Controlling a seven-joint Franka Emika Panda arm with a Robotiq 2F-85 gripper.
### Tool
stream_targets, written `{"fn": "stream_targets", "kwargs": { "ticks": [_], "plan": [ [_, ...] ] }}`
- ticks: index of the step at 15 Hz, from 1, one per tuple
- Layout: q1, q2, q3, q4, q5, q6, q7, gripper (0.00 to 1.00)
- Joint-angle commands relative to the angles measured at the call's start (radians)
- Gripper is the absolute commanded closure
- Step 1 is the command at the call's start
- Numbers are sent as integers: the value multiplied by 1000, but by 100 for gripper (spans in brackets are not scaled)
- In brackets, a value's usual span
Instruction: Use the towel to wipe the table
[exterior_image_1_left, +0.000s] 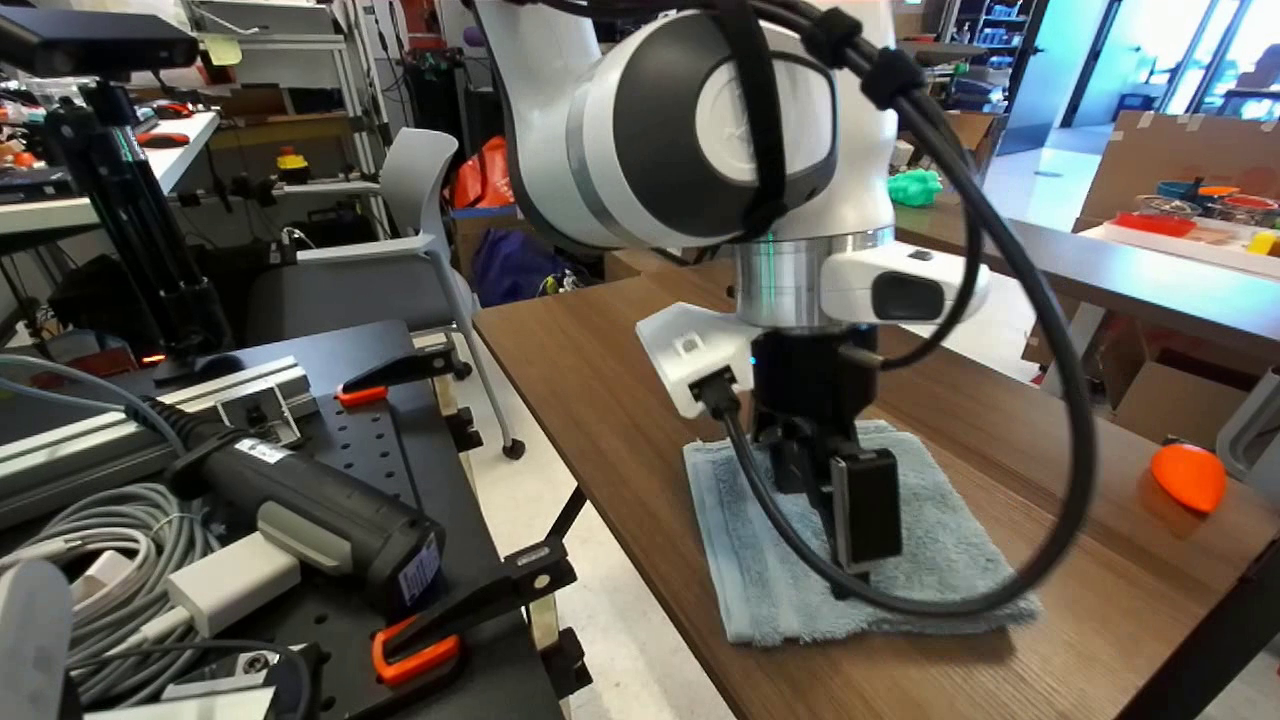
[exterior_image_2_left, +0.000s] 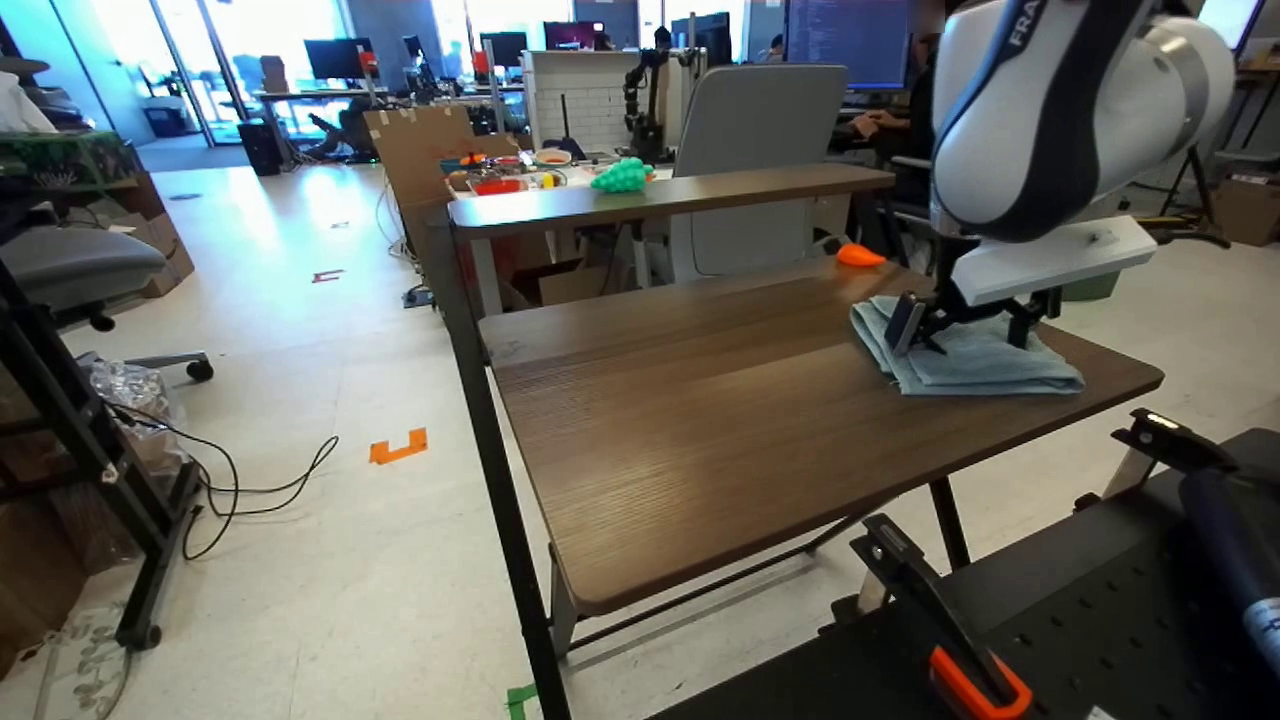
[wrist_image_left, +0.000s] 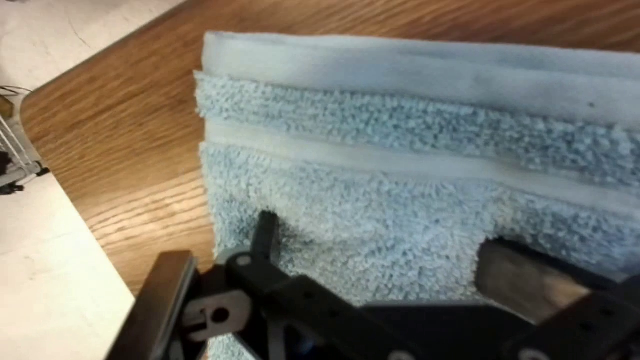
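Observation:
The towel is a folded grey-blue cloth (exterior_image_1_left: 940, 530) lying flat and slightly rumpled on the dark brown wood-grain table (exterior_image_1_left: 600, 340). The towel (exterior_image_2_left: 985, 372) also shows near the table's end in an exterior view, on the table (exterior_image_2_left: 680, 430). In the wrist view, the towel (wrist_image_left: 360, 200) lies close to a rounded corner of the table (wrist_image_left: 125, 150). My gripper (exterior_image_2_left: 975, 342) points down over the towel with its fingers spread wide. In the wrist view, the gripper's (wrist_image_left: 380, 235) two fingertips press into the pile, with flat towel between them. Nothing is pinched.
An orange object (exterior_image_1_left: 1188, 477) sits on the table beyond the towel. A black bench (exterior_image_1_left: 370, 345) with clamps (exterior_image_2_left: 920, 590) runs alongside, across a gap. A lighter brown table (exterior_image_2_left: 680, 195) stands behind. A black post (exterior_image_2_left: 490, 450) rises at the table's far end.

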Motion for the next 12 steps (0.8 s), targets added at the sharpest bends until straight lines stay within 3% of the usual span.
{"fn": "stream_targets", "kwargs": {
  "ticks": [1,7,12],
  "plan": [
    [151,98,-26,84,-10,-179,129,0],
    [180,113,94,164,-19,-360,209,0],
    [226,123,110,111,-132,-254,315,0]
  ]
}}
